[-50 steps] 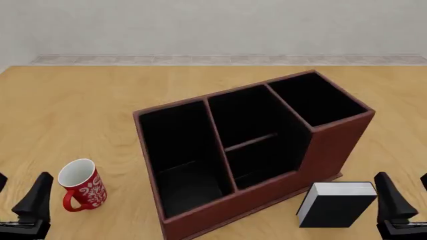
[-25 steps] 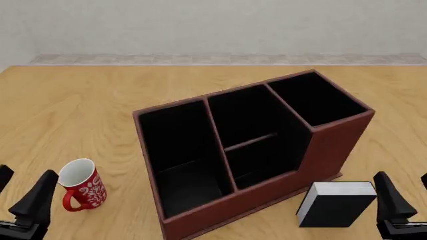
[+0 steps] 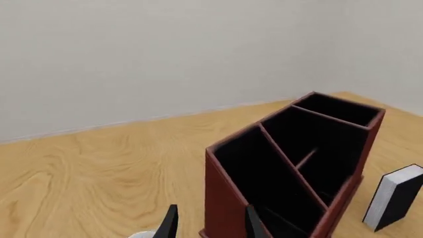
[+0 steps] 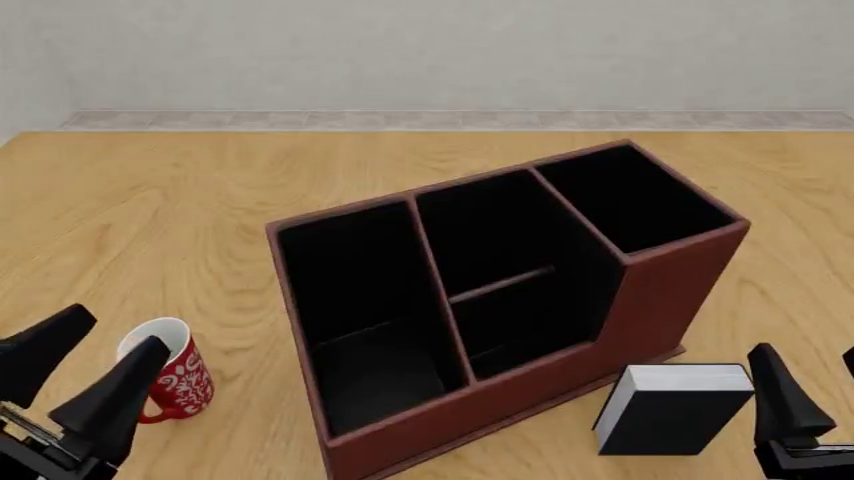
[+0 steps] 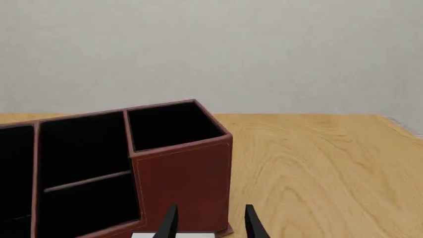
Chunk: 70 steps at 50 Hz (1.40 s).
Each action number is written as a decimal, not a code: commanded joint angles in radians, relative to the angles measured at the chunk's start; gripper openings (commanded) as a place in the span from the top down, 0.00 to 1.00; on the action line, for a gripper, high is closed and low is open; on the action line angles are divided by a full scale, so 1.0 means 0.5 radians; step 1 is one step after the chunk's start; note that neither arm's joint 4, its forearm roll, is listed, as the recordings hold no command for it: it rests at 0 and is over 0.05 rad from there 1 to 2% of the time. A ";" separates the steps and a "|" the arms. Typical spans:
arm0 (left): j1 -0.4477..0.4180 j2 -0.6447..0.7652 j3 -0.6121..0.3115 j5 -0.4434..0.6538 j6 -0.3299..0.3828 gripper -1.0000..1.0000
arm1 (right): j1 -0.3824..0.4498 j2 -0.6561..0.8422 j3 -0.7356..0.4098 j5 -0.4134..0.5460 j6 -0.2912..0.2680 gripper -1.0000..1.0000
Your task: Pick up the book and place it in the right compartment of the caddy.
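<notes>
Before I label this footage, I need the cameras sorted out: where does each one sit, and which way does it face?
Front view: above and behind the arms, looking forward and down at the caddy, book and mug; left hand and right hand show at the bottom corners.
Left wrist view: behind the left hand, facing the caddy's low end; fingertips show.
Right wrist view: behind the right hand, facing the caddy's tall end; fingertips show.
Shared: all three see the caddy; front and left wrist clearly show the book.

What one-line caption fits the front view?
Thick black hardcover book stands beside large reddish-brown compartmented caddy, red-and-white patterned mug opposite.
</notes>
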 commanded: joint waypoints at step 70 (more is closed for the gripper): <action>-0.871 1.448 -0.380 -0.908 -0.020 0.00 | 0.002 0.004 0.008 -0.011 0.000 0.00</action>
